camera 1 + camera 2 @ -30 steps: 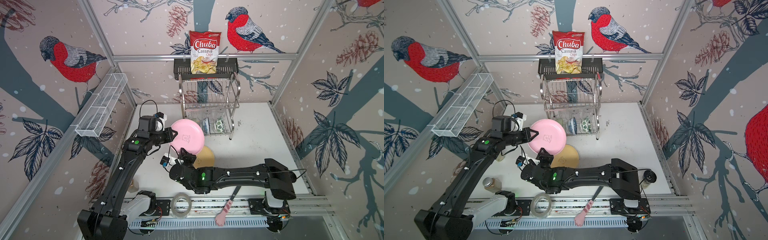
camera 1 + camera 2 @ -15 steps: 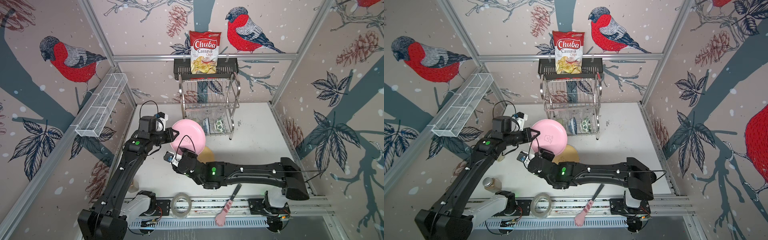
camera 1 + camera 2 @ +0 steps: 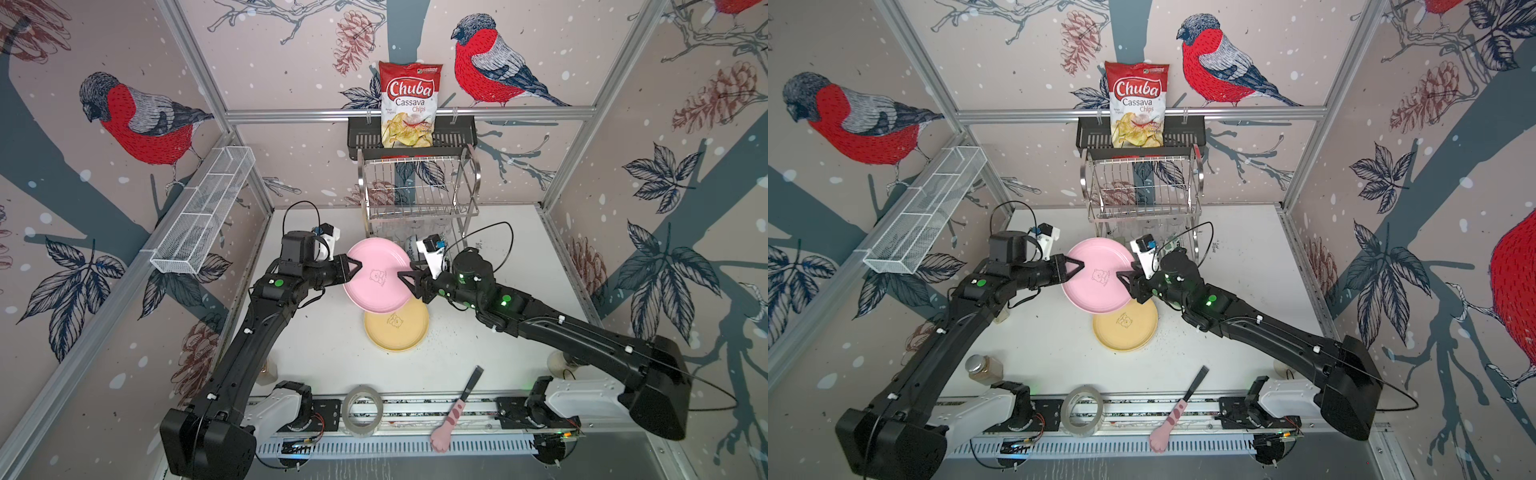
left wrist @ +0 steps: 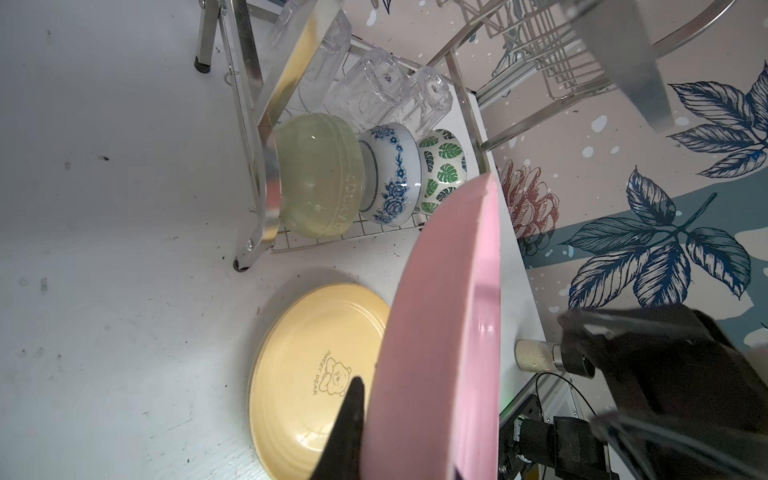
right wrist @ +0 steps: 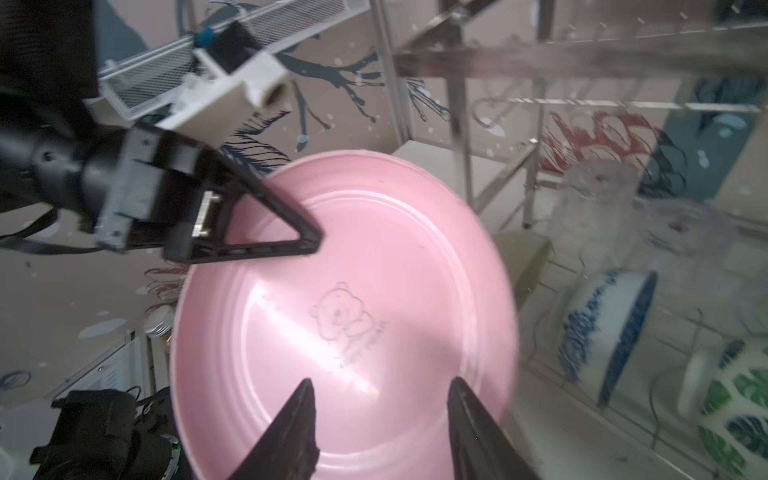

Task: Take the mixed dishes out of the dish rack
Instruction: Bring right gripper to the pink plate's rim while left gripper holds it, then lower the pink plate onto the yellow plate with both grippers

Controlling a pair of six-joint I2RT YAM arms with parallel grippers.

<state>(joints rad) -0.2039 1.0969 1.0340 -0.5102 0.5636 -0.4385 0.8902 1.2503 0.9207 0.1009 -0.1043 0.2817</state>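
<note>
My left gripper (image 3: 358,267) is shut on the left rim of a pink plate (image 3: 376,276), holding it tilted above the table in front of the dish rack (image 3: 419,187). One finger (image 4: 347,428) shows against the plate's underside; the other is hidden behind it. At the plate's right rim, my right gripper (image 3: 405,283) is open, its fingertips (image 5: 307,386) spread over the pink face (image 5: 374,311). A tan-yellow plate (image 3: 397,328) lies flat on the table below. The rack's lower shelf holds a pale green bowl (image 4: 316,178), a blue-patterned bowl (image 4: 390,174), a leaf-print bowl (image 4: 442,166) and clear glasses (image 4: 374,87).
A chips bag (image 3: 409,108) stands in a black basket (image 3: 361,137) above the rack. A white mesh tray (image 3: 203,212) hangs on the left wall. A tape roll (image 3: 362,409) and a pink-handled tool (image 3: 453,415) lie on the front rail. A lidded jar (image 3: 982,368) stands front left.
My right arm has swung from low at the plate's front left round to its right rim, and its gripper has opened. My left gripper still holds the pink plate, barely moved.
</note>
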